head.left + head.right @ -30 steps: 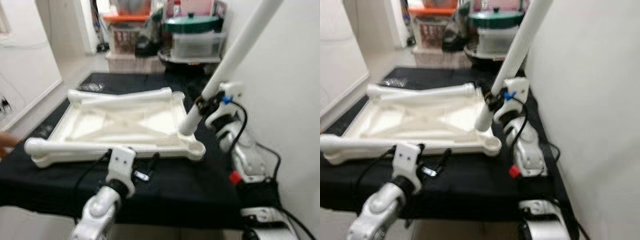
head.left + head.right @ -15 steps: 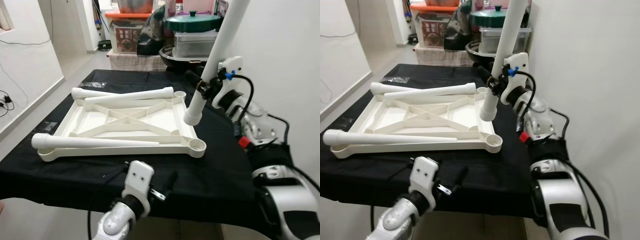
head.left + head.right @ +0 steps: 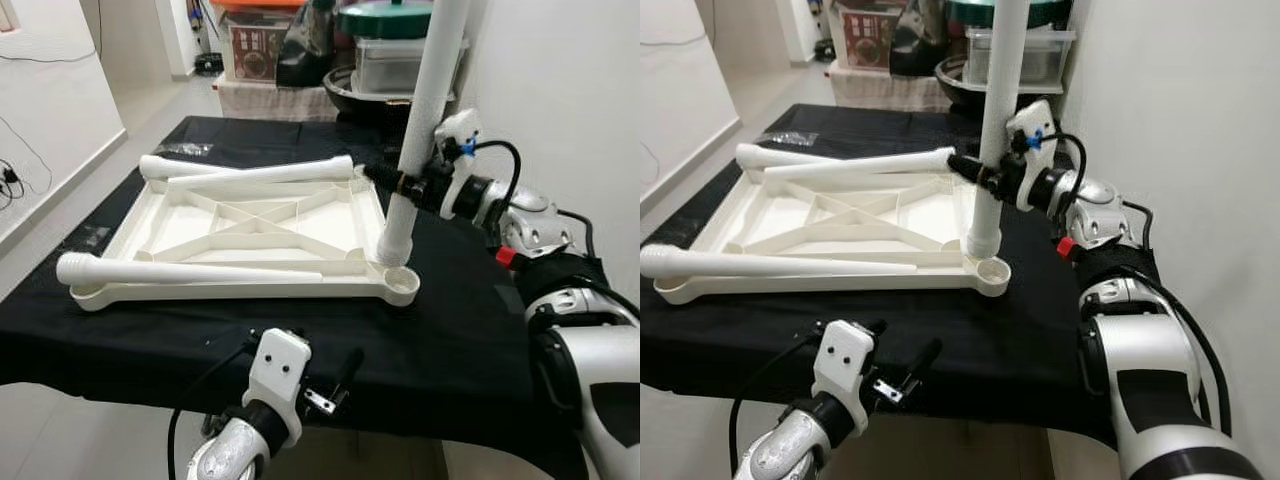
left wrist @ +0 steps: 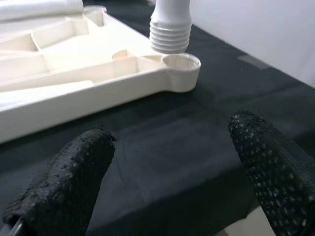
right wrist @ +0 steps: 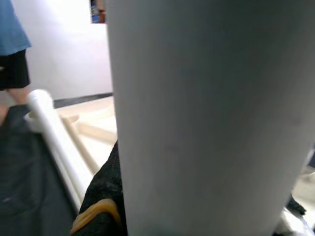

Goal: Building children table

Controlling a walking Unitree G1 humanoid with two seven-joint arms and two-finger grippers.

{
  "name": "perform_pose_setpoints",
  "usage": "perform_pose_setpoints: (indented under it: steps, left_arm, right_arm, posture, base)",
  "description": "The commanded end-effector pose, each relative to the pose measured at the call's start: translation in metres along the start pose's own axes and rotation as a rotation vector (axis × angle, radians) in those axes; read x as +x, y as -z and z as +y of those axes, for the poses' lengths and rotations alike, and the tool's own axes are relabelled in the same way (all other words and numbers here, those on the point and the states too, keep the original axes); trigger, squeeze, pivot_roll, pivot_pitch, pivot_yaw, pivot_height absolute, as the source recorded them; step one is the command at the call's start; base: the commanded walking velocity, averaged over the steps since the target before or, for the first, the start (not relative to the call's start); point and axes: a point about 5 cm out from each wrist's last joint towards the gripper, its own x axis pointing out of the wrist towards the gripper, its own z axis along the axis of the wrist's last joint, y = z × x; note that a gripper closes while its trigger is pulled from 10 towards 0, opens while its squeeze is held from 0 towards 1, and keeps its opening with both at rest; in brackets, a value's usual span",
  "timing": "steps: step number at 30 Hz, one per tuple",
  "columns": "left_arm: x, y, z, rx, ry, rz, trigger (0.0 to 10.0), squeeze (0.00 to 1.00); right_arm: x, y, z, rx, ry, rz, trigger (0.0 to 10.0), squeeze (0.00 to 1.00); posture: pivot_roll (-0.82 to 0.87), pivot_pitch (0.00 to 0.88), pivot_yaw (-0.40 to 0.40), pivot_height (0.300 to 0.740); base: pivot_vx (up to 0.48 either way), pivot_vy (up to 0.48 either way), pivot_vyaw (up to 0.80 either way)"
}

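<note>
The right gripper (image 3: 408, 184) has its fingers pinched around the white table leg (image 3: 425, 110), gripping it partway up the shaft. From that grip the leg runs nearly upright, leaning only slightly, and its ribbed, threaded lower end (image 4: 170, 35) hangs just above and a little to the inner side of the round corner socket (image 4: 181, 62) of the upturned white tabletop (image 3: 250, 225). In the left wrist view the thread looks close to the socket's mouth but not yet inside it, and I cannot tell whether it touches the rim. So the coming move turns on one relation: the leg's long axis has to stand straight over that socket, which lies below the fingers and a touch nearer the robot than the leg's end. By my judgement a small shift toward the robot, then a straight push down and a twist, would seat it.

The left gripper (image 4: 167, 172) hovers low at the near edge of the black-covered table (image 3: 470, 340), fingers spread wide with nothing between them, pointing toward the same corner. It is well short of the tabletop, so the right arm is clearly the nearer one.

Three more white legs lie flat across the tabletop, one along its near rail (image 3: 190, 271) and two along the far rail (image 3: 250, 170), all with their long axes running side to side.
</note>
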Motion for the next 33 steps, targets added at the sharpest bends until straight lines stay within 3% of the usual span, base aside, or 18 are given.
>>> perform_pose_setpoints:
  steps: [1, 6, 11, 17, 33]
  left_arm:
    - [-0.005, 0.002, 0.001, 0.012, -0.008, 0.027, 10.0, 0.00]
    - [-0.010, 0.000, 0.001, 0.014, -0.014, 0.039, 10.0, 0.00]
    - [-0.012, -0.001, 0.001, 0.018, -0.017, 0.045, 10.0, 0.00]
    - [-0.017, -0.004, 0.002, 0.005, -0.023, 0.052, 10.0, 0.00]
    - [-0.025, -0.004, 0.005, -0.011, -0.029, 0.080, 10.0, 0.00]
  right_arm:
    - [0.001, -0.003, 0.005, -0.002, -0.095, -0.023, 10.0, 0.00]
    - [0.000, -0.001, 0.013, 0.027, -0.246, -0.038, 10.0, 0.00]
    - [0.001, -0.003, 0.011, 0.006, -0.245, -0.032, 10.0, 0.00]
    - [-0.003, -0.025, 0.004, -0.059, -0.246, -0.048, 10.0, 0.00]
    - [-0.020, -0.029, -0.008, -0.138, -0.180, 0.006, 10.0, 0.00]
  posture:
    - [0.13, 0.159, -0.027, 0.740]
    - [0.13, 0.169, -0.033, 0.740]
    - [0.14, 0.171, -0.032, 0.740]
    - [0.16, 0.177, -0.029, 0.740]
    - [0.16, 0.193, -0.014, 0.740]
  base:
    - [0.000, 0.000, 0.00]
    - [0.000, 0.000, 0.00]
    - [0.000, 0.000, 0.00]
    - [0.000, 0.000, 0.00]
    - [0.000, 0.000, 0.00]
